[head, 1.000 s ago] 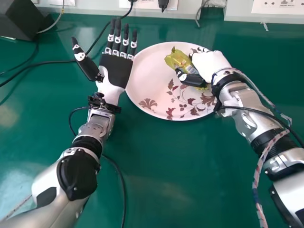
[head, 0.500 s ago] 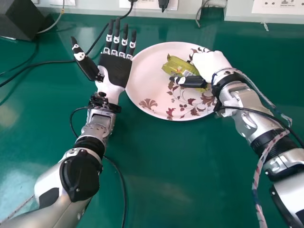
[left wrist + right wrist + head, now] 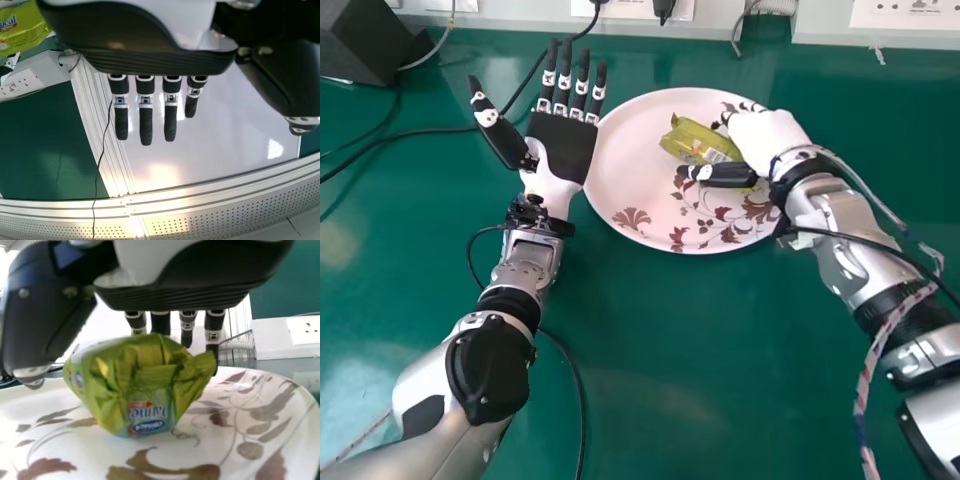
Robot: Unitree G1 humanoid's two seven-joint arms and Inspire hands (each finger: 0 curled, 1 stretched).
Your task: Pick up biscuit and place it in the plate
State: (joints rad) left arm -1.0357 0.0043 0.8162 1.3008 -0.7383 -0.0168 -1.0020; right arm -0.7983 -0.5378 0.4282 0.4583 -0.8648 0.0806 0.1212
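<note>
Because the biscuit packet (image 3: pixel 698 140) rests on the plate (image 3: pixel 625 160), just beside the palm of the right robot hand (image 3: pixel 760 138), its weight appears to be borne by the plate rather than by any grip. That robot hand is wide: its straight fingers (image 3: pixel 161 322) point down behind the packet in the right wrist view, and its thumb (image 3: pixel 720 174) lies extended along the packet's near side. Such a spread suggests a release, with room left for the packet to stay where it is. Whether the thumb or a fingertip still brushes the wrapper, I cannot tell.

The packet lies well inside the plate's rim, so it should not slip over the edge. The plate is flat on the table (image 3: pixel 650 350), reaching out to the left of the right robot hand, which gives it a broad surface to set things on. The left robot hand (image 3: pixel 563 150), fingers straight, is beside the plate's left edge, out of the working space.

The placing looks all but done; what seems left is to draw the right robot hand up and away. Its thumb and fingers flank the crinkled wrapper, so a sideways pull could drag the packet along; lifting first would be safer.
</note>
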